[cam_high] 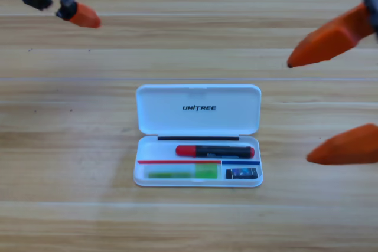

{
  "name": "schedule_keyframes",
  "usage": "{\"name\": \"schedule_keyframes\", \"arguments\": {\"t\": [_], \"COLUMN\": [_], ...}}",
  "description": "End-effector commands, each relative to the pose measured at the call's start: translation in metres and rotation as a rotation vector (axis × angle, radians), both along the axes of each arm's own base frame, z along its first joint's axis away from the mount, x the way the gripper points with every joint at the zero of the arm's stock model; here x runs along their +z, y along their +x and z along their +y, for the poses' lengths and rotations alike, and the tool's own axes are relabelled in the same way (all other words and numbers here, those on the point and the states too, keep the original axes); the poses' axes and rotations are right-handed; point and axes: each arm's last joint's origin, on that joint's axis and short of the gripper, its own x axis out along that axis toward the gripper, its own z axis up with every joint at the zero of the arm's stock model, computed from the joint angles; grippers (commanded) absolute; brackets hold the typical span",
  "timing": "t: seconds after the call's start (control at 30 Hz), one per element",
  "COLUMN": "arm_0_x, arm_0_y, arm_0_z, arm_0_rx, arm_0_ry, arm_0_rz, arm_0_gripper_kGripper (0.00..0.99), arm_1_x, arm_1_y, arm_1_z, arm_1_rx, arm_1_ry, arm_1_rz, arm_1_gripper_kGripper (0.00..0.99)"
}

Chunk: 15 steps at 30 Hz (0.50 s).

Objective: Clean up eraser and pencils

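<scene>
The right gripper [331, 107] sits at the right edge of the frame, cut off by it, with its 2 orange jaws spread wide apart: one tip points left in the upper right, the other lies lower, level in the frame with the case's tray. It holds nothing and stands apart from the case. The left gripper [69, 1] is in the upper left corner, partly out of view; only 1 orange jaw shows clearly, so whether it is apart or together I cannot tell.

In the middle of the frame the white case [198, 94] lies open on the wooden table [71, 146], lid folded back toward the top. Inside the tray, the black pencil [215, 150] with red cap lies along the upper slot, the green pencil [183, 172] in the lower left compartment, and the eraser [241, 173] in the lower right compartment.

By my judgement all 3 items are stowed; only the lid may be left. The risk is the right gripper's lower jaw: sweeping left once lowered to the case, it could shove the light case sideways or jolt the contents out.
</scene>
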Motion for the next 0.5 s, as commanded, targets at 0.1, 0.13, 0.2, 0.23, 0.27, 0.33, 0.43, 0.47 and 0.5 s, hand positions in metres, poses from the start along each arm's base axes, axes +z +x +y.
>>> {"name": "schedule_keyframes", "arguments": {"t": [0.1, 0.13, 0.2, 0.23, 0.27, 0.33, 0.43, 0.47, 0.5], "arm_0_x": [-0.071, -0.077, -0.088, -0.093, -0.099, -0.110, -0.121, -0.125, -0.127], "arm_0_y": [0.025, 0.026, 0.028, 0.029, 0.030, 0.032, 0.030, 0.031, 0.032], "arm_0_z": [-0.008, -0.011, -0.017, -0.020, -0.024, -0.028, -0.029, -0.029, -0.030], "arm_0_rx": [-0.091, -0.117, -0.158, -0.174, -0.192, -0.211, -0.207, -0.209, -0.208], "arm_0_ry": [-0.032, -0.037, -0.043, -0.048, -0.050, -0.061, -0.068, -0.067, -0.067], "arm_0_rz": [0.100, 0.104, 0.100, 0.103, 0.114, 0.127, 0.127, 0.131, 0.139], "arm_0_gripper_kGripper": [0.534, 0.459, 0.285, 0.202, 0.104, 0.000, 0.000, 0.000, 0.000], "arm_1_x": [-0.007, -0.008, -0.009, -0.010, -0.010, -0.012, -0.013, -0.013, -0.014], "arm_1_y": [-0.019, -0.018, -0.016, -0.015, -0.015, -0.014, -0.013, -0.013, -0.013], "arm_1_z": [-0.022, -0.021, -0.018, -0.017, -0.016, -0.014, -0.012, -0.011, -0.011], "arm_1_rx": [0.042, 0.040, 0.039, 0.040, 0.045, 0.055, 0.055, 0.056, 0.055], "arm_1_ry": [0.085, 0.083, 0.078, 0.077, 0.077, 0.076, 0.071, 0.070, 0.069], "arm_1_rz": [0.025, 0.029, 0.036, 0.042, 0.049, 0.063, 0.070, 0.071, 0.073], "arm_1_gripper_kGripper": [0.950, 0.950, 0.950, 0.950, 0.950, 0.950, 0.950, 0.950, 0.950]}}
